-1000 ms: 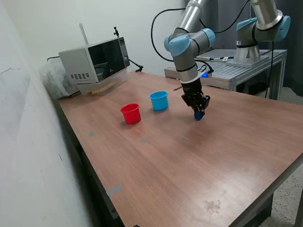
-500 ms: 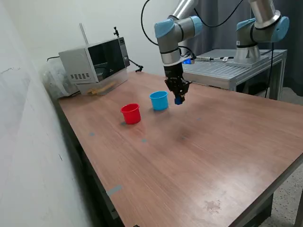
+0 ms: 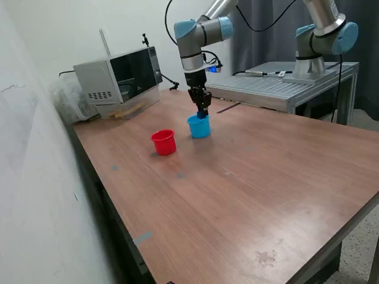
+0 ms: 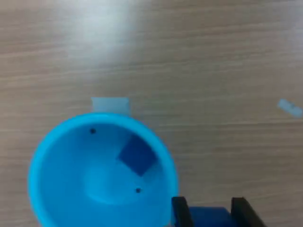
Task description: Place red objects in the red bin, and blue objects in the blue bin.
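Red cup (image 3: 163, 142) sits nearest on the counter (image 3: 249, 189), light blue cup (image 3: 199, 126) just behind it with one dark blue cube (image 4: 137, 155) inside. Gripper (image 3: 202, 111) right above its rim, clamped on another blue cube (image 4: 208, 217).

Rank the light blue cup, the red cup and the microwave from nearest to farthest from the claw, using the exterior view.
1. Light blue cup: directly under the claw.
2. Red cup: on the table, toward the exterior view's left of the blue cup.
3. Microwave: at the table's far corner, farther toward the exterior view's left.
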